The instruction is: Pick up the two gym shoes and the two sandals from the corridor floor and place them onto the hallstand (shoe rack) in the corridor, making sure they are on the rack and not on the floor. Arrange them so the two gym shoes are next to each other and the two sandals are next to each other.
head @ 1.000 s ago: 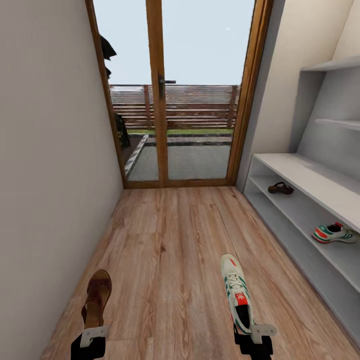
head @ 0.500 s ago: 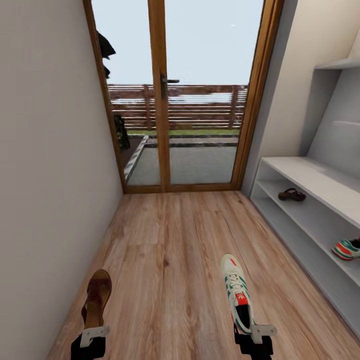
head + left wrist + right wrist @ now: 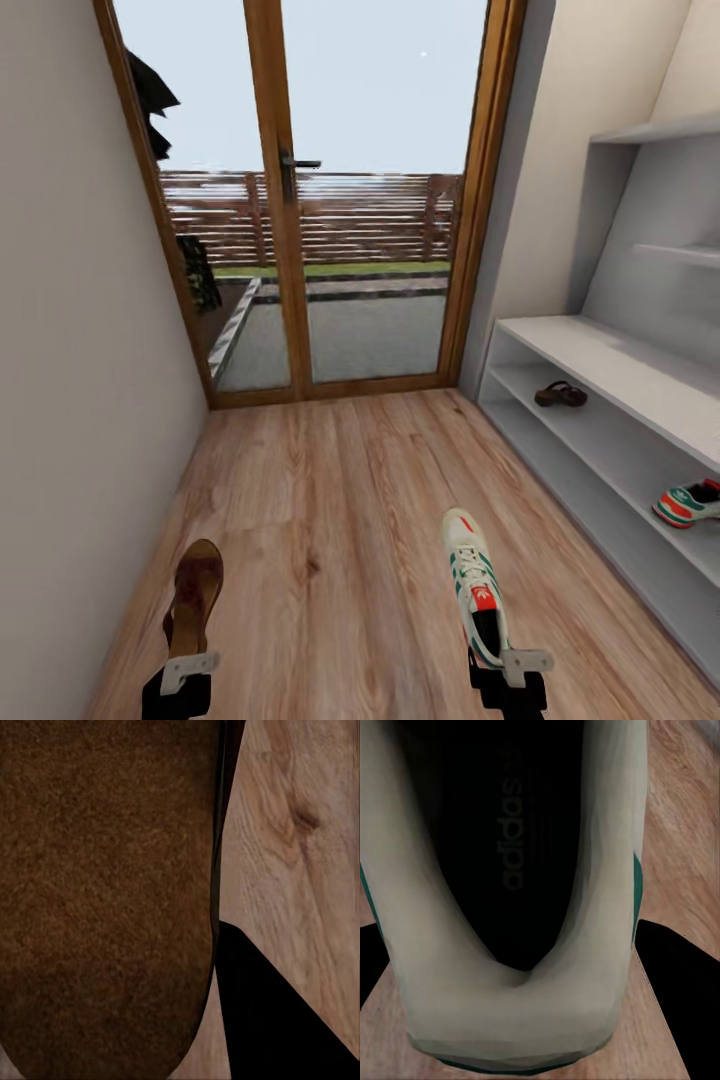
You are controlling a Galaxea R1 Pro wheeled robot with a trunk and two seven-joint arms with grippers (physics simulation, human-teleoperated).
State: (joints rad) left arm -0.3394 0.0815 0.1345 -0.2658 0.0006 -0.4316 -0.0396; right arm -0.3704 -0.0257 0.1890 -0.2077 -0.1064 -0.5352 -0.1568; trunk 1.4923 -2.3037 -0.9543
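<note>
While you face the glass door, with the pale-grey slanted shoe rack (image 3: 610, 365) to the right, your left gripper (image 3: 187, 668) pinches a brown leather sandal (image 3: 194, 595) and your right gripper (image 3: 512, 664) a white green-striped sneaker (image 3: 475, 585). One sandal (image 3: 560, 394) and one sneaker (image 3: 688, 503) already sit on the rack, well apart. Heel-only grips could let either shoe swing loose; pairs may end up separated.

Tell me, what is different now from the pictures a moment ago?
Mostly the camera swung: the door and the hallstand slid sideways in the picture, a little one way and then further the other way, so that is the robot turning and not the things moving. The left end effector still holds a sandal and the right end effector still holds a gym shoe. The other sandal and other gym shoe stay on the rack's shelf.
</note>
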